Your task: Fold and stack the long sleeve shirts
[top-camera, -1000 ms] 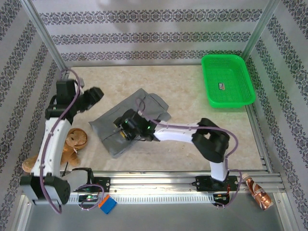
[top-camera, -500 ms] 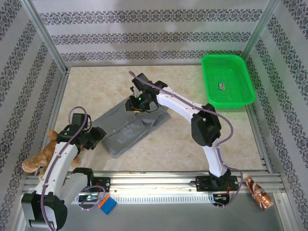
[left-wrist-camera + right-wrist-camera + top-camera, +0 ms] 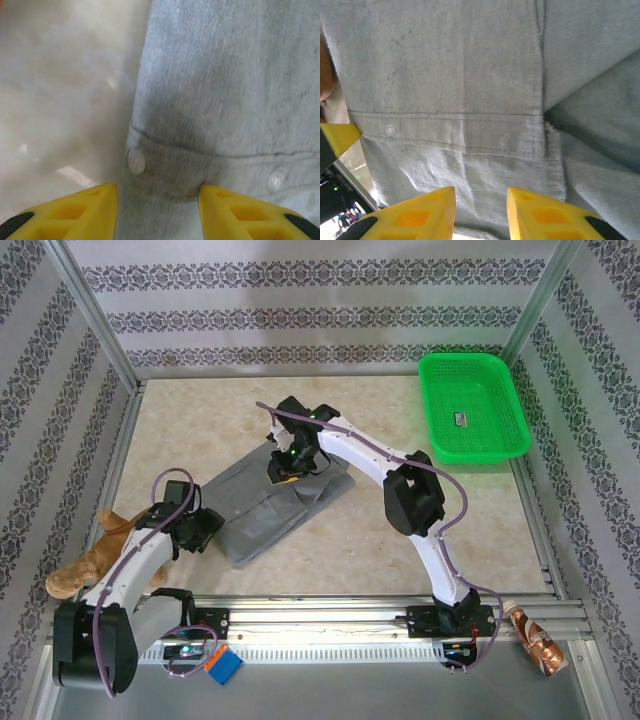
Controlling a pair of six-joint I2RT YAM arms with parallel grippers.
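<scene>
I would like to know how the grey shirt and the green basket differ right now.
The grey shirt is soft cloth, folded flat, askew left of centre; the green basket is rigid mesh with raised walls, at the far right corner. The left end effector and right end effector, both open, are at the shirt; the basket stands apart from them. Both rest on the table.

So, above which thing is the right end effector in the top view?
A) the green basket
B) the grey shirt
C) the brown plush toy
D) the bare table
B: the right end effector hangs over the grey shirt, well apart from the green basket and the brown plush toy.
</scene>
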